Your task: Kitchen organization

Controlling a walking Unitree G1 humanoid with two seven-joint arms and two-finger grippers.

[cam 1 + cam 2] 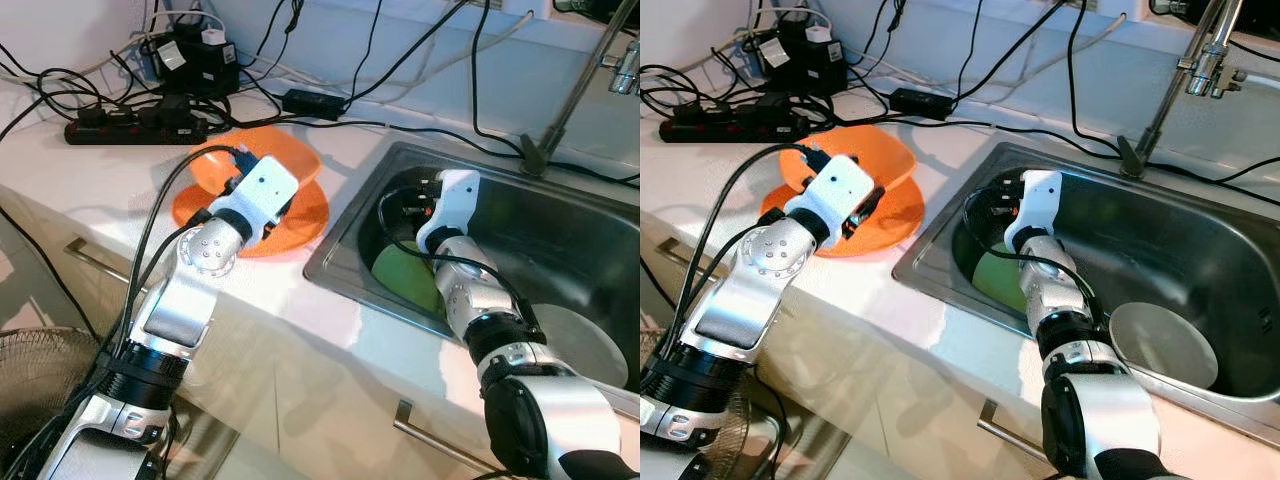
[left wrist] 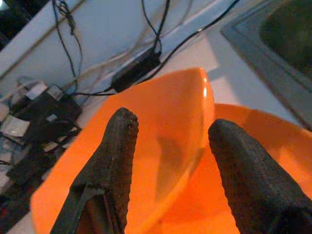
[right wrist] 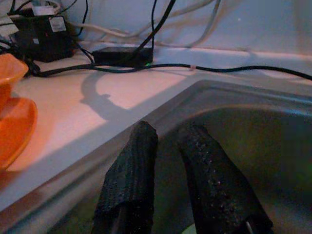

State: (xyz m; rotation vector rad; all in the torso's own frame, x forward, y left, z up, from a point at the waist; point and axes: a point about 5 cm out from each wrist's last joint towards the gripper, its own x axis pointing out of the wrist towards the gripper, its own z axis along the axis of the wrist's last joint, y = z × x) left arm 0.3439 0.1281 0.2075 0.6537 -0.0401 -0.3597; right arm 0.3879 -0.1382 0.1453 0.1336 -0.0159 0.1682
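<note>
From the left eye view, the left gripper (image 1: pixel 243 172) hangs over a shiny orange plastic bowl (image 1: pixel 290 155) that sits on a flat orange plate (image 1: pixel 305 215) on the white desk (image 1: pixel 100 190), just beside the stainless steel sink (image 1: pixel 560 235). The right gripper (image 1: pixel 405 205) is held level above that sink, near a green plate (image 1: pixel 405 275) and well apart from a round grey plate (image 1: pixel 585 345) at the sink's other end. A black power strip (image 1: pixel 135 125) lies behind the orange bowl.

In the left wrist view, the left gripper stands wide open, holding nothing, the bowl between its fingers (image 2: pixel 119 146).

In the right wrist view, the right gripper's fingers (image 3: pixel 139 161) are slightly parted and empty, above the sink.
</note>
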